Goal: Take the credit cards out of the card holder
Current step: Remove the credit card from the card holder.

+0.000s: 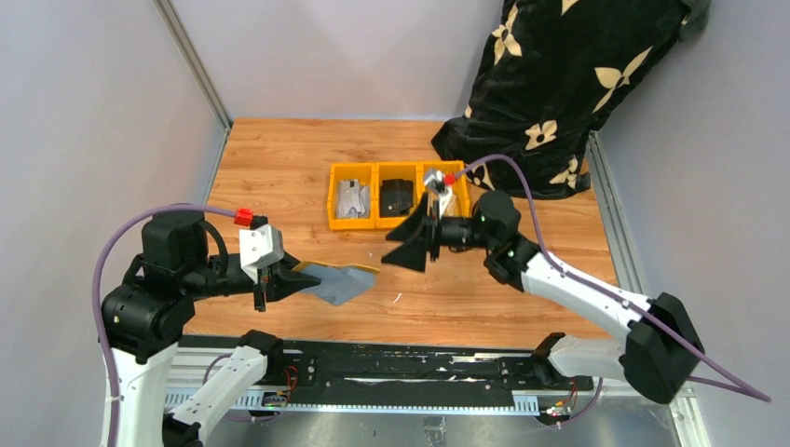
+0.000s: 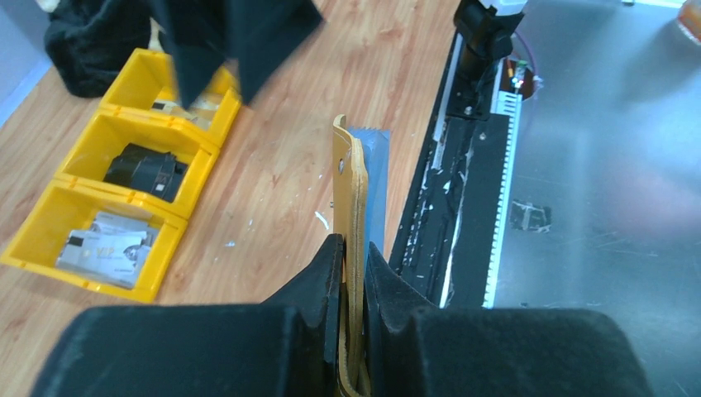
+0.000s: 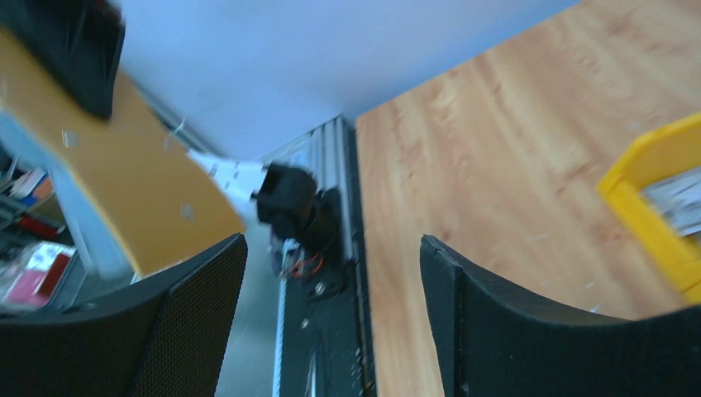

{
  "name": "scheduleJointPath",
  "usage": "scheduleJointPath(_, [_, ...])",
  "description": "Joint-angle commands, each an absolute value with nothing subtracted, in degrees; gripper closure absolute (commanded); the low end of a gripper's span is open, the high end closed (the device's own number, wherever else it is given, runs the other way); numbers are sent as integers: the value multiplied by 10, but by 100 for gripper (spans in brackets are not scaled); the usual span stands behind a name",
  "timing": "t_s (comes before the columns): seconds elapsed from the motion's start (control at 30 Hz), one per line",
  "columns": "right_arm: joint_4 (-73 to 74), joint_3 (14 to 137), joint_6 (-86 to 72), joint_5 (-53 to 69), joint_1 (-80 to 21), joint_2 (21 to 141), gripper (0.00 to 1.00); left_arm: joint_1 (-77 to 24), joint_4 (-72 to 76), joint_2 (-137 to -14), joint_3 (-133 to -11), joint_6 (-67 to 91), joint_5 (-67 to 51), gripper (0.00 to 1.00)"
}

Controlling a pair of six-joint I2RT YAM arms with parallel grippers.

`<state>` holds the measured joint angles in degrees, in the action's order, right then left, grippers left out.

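From above, the left hand (image 1: 300, 279), at 8 o'clock on the surface (image 1: 279, 168), is clamped on one end of the card holder (image 1: 347, 279). It holds the card holder off the wood, with the free end pointing to 3 o'clock. The right hand (image 1: 412, 248), near the centre, gapes wide with nothing in it and faces that free end from a short way off. At 12 o'clock stand yellow bins (image 1: 373, 223), and pale cards (image 1: 352, 197) already lie in the leftmost one.

The left wrist view shows the holder on edge, with its tan cover toward 9 o'clock. A blue-grey layer (image 2: 378, 178) sits against its 3 o'clock side, and I cannot tell whether this is a card or the lining.

The right wrist view is blurred. There the holder sits at 10 o'clock, outside the gap between the fingers.

To do this step well, the right hand should probably line up with the free edge and pinch only a card, not the cover. It should then draw straight along the holder, away from a firm left grip.
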<state>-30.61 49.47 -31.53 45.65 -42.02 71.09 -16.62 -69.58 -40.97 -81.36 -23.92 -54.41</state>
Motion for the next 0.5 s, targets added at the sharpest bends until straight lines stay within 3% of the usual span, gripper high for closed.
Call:
scheduleJointPath(0.0, [-444,410,-312,498,-468,619,19,-165,-684,-426,-837,-205,-603,100])
scheduleJointPath(0.2, [-391,421,-255,465,-548,565,19,-165,-684,-448,-843,-170,-638,100])
scheduleJointPath(0.47, [-317,445,-204,415,-600,552,41,-165,-685,-492,-847,-117,-703,100])
